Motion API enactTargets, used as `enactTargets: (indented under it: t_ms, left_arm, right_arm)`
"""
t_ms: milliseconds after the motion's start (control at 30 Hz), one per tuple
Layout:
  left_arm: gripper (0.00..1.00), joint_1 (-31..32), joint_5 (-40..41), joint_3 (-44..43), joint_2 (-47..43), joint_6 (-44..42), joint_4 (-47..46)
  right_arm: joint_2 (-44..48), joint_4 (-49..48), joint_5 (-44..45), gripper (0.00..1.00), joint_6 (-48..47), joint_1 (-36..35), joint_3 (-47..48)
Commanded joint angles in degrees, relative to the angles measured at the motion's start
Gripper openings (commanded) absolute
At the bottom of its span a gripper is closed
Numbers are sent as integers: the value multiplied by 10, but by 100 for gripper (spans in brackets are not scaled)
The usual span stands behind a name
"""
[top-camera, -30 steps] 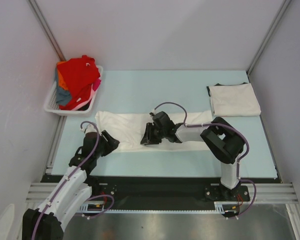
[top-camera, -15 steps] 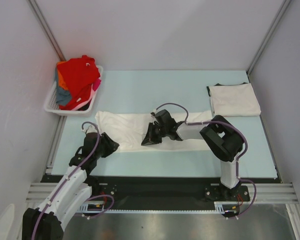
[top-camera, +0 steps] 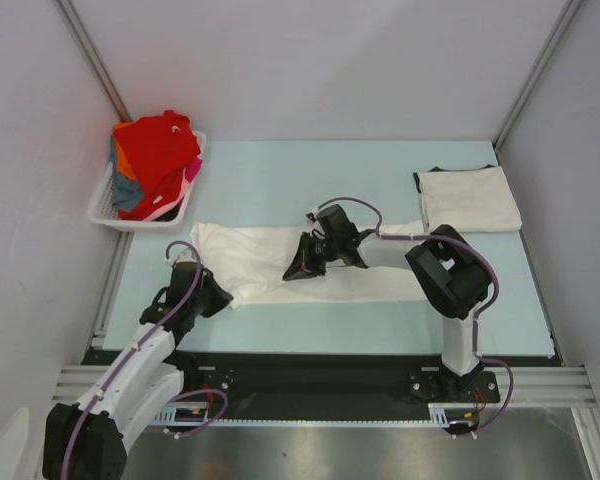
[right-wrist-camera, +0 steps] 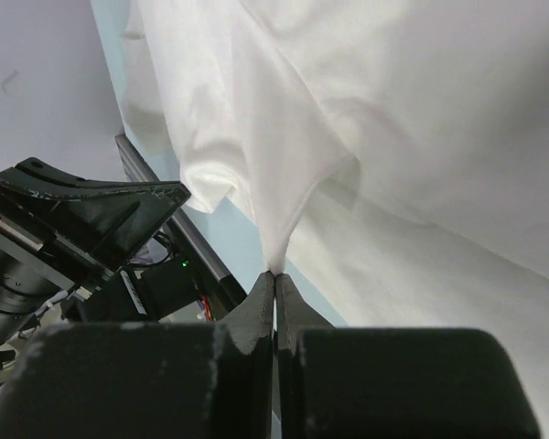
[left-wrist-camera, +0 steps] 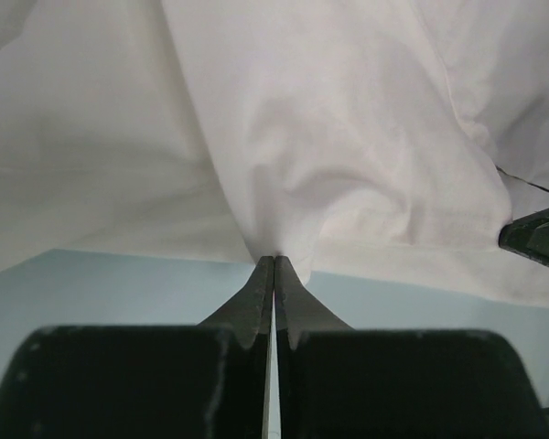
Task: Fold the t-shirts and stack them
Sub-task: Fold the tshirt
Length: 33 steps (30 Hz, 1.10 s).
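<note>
White t-shirt (top-camera: pixel 265 258) is lying as a long band across the middle of the table (top-camera: pixel 280 180) in the top view, with the left gripper (top-camera: pixel 220 298) at its near-left corner and the right gripper (top-camera: pixel 302 268) midway along its near edge. Left wrist view is showing jaws pressed together on a pinch of hem, and right wrist view is showing the same. Both pinches should be staying low until the jaws let go, so that no layer is slipping.

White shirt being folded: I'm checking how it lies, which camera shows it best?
Top external: nearly the whole white shirt lies as a long strip across the table. Left wrist shows only cloth pinched by the left gripper; right wrist, cloth pinched by the right gripper.
</note>
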<state>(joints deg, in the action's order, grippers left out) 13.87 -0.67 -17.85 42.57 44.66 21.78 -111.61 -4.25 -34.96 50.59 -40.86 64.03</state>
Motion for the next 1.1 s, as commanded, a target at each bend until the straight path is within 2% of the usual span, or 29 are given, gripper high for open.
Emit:
enactTargets:
  t_ms: [0,267,433,567,767,833,900,967,1000,1033,1067]
  left_arm:
    - [0,1,-10,-31,9,4,6]
    - [0,-10,-20,-79,41,2,60]
    - [0,-45,-95,-89,82,-8,64]
    - [0,-60,-124,-90,102,-10,72]
    - [1,-88,-128,-126,77,-16,137]
    - [1,-110,-144,-131,71,-21,150]
    - [5,-121,-156,-132,74,-27,157]
    - [12,-125,-159,-132,89,-28,157]
    - [22,-125,-166,-134,94,-31,158]
    - [25,-125,-166,-135,99,-32,158]
    - [34,-125,-166,-136,96,-34,157]
  right_arm:
    - [-15,26,-30,0,-1,6,27]
    - [-29,40,-61,2,5,14,42]
    - [-26,66,-75,5,-1,22,48]
    - [-26,79,-83,8,-10,25,53]
    - [-31,97,-81,17,-23,25,59]
    - [-34,101,-78,30,-29,24,65]
    - [-40,115,-67,42,-37,22,77]
    - [-41,123,-61,43,-47,19,84]
    - [-41,127,-56,43,-50,18,86]
    - [-39,129,-53,43,-52,18,89]
    - [-37,133,-42,43,-61,15,93]
